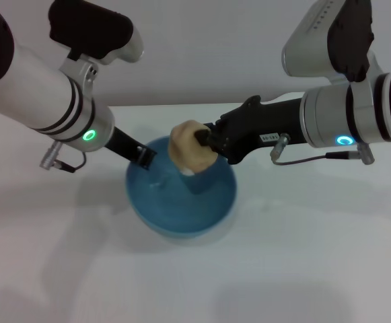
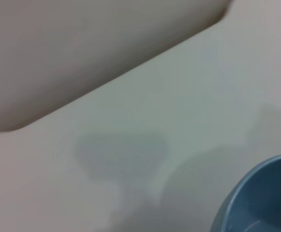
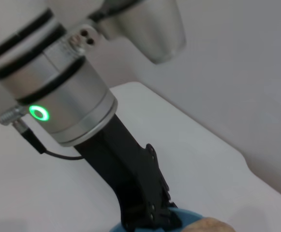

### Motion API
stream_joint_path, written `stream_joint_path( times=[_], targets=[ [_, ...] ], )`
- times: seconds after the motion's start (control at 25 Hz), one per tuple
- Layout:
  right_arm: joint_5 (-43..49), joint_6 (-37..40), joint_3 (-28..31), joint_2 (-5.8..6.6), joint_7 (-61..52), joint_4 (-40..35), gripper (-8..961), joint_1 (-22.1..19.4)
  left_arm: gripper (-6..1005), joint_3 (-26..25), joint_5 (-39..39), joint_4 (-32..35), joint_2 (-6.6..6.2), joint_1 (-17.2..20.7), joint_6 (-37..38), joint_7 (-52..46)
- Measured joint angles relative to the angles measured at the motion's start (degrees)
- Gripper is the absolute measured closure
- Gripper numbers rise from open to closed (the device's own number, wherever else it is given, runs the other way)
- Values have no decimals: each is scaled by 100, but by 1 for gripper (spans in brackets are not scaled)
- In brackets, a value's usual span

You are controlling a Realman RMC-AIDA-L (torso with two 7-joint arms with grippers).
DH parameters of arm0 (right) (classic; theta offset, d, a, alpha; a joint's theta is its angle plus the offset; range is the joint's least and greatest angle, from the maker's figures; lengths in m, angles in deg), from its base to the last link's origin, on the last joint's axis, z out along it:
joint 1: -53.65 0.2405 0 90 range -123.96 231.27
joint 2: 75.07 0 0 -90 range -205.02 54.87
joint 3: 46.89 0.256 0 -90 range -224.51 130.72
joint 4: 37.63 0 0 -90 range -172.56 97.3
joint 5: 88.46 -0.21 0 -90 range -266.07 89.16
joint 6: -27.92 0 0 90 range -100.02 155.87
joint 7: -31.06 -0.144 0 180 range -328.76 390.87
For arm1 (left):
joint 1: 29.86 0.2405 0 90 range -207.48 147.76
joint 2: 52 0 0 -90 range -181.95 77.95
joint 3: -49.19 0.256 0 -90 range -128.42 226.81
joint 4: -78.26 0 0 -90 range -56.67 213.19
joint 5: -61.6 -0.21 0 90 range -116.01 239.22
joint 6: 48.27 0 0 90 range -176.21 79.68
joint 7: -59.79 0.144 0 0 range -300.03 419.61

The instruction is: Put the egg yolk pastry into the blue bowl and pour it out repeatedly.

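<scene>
We see the right gripper (image 1: 198, 141) clamped on the egg yolk pastry (image 1: 187, 148), held above the blue bowl (image 1: 182, 195) on the white table (image 1: 316, 256). The left gripper (image 1: 145, 156) pinches the bowl's rim.

blue bowl (image 1: 182, 202) mouth blocked by both grippers, table (image 1: 316, 269) around it open

No text can be read anywhere. The right gripper (image 1: 196, 139) carries a small white label (image 1: 270, 136) on its black body, but its print is too small to make out.
</scene>
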Motion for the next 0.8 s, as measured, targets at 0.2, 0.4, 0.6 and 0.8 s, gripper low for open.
stream_joint_path(
  times=[0.2, 0.4, 0.6, 0.8],
  targets=[
    [2, -58, -6, 5, -54, 115, 881, 10, 989, 38, 232, 41, 3, -58, -6, 117],
    [7, -230, 23, 3, -67, 54, 670, -43, 989, 63, 241, 44, 13, -112, 41, 118],
    [21, -307, 541, -7, -103, -121, 559, -206, 989, 118, 224, 49, 18, -114, 211, 118],
    [28, -304, 1860, -2, -269, -79, 477, -506, 990, 340, 200, 218, 18, -124, 294, 118]
  ],
)
